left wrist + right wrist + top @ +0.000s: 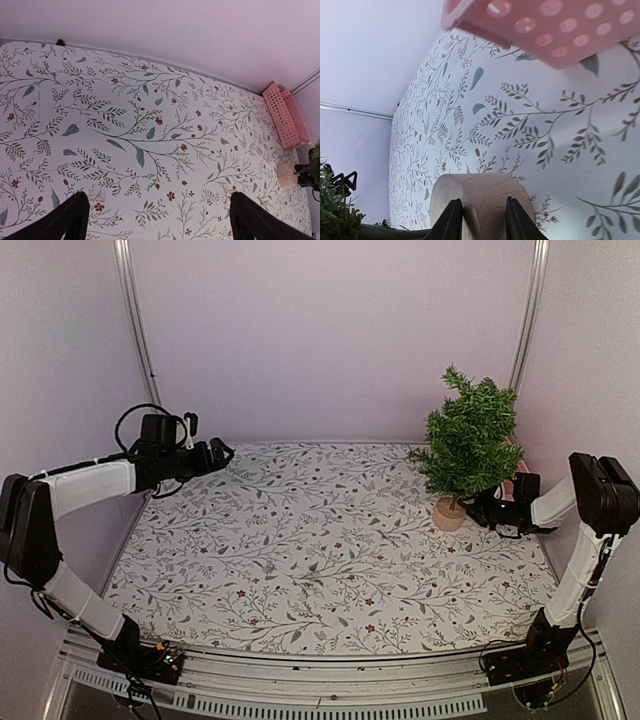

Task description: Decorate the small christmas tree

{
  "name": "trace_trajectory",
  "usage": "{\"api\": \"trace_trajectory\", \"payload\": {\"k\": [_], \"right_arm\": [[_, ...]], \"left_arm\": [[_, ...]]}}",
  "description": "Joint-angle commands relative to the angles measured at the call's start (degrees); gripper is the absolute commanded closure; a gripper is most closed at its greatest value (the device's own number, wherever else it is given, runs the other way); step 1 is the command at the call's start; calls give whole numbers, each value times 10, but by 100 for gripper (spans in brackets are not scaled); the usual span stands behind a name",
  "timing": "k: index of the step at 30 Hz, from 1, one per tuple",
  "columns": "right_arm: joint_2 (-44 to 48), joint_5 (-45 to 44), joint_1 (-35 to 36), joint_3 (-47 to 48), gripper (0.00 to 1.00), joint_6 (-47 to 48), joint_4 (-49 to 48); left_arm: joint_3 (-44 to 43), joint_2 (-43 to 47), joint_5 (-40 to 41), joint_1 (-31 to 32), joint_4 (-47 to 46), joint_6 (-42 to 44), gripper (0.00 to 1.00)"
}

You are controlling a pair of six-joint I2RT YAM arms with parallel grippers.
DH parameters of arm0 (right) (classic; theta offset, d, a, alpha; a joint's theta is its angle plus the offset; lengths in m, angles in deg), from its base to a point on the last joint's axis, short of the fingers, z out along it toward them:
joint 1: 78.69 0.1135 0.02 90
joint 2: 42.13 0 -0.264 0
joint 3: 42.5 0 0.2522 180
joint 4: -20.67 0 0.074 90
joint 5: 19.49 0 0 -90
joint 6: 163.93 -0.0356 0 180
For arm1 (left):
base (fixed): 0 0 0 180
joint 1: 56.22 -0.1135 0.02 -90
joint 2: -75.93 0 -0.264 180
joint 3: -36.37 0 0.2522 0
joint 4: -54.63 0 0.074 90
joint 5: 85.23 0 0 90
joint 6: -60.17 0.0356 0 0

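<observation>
The bench (300, 560), spread with a cloth of leaves and red berries, fills the overhead view. The tree (468, 445) stands upright at its far right, with its round wooden base (449, 513) on the cloth. A pink holed basket (285, 115) is almost hidden behind the tree from above. The left wrist view shows it plainly in the far right corner against the wall, and the right wrist view shows its dotted side close up. The left arm (90, 485) reaches along the far left edge with its forearm about level. The left fingers (75, 220) are wide apart above bare cloth. The right arm (600, 490) bends low toward the tree from the right. The right fingers (451, 222) sit a narrow gap apart right at the base, with wood showing between them. Whether they pinch it cannot be told.
</observation>
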Motion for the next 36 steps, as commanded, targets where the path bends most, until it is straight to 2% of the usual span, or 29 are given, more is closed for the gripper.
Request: {"api": "trace_trajectory", "payload": {"k": [1, 10, 20, 23, 28, 32, 36], "right_arm": [[0, -20, 58, 6, 68, -31, -4], [-67, -82, 229, 81, 68, -124, -35], [-217, -115, 383, 295, 68, -213, -32], [-250, -107, 396, 348, 67, -217, -18], [-258, -101, 380, 379, 62, -201, -6], [-237, -89, 351, 374, 49, -182, 8], [-191, -78, 318, 323, 43, -156, 17]], "left_arm": [[15, 20, 0, -1, -7, -8, 1], [29, 38, 18, -1, 11, -11, 1], [77, 78, 24, -1, 21, -26, 1], [95, 96, 17, -1, 20, -30, 1], [123, 121, 7, -1, 16, -37, 1], [142, 133, -10, -1, 3, -39, 1], [147, 132, -25, -1, -1, -35, 1]]}}
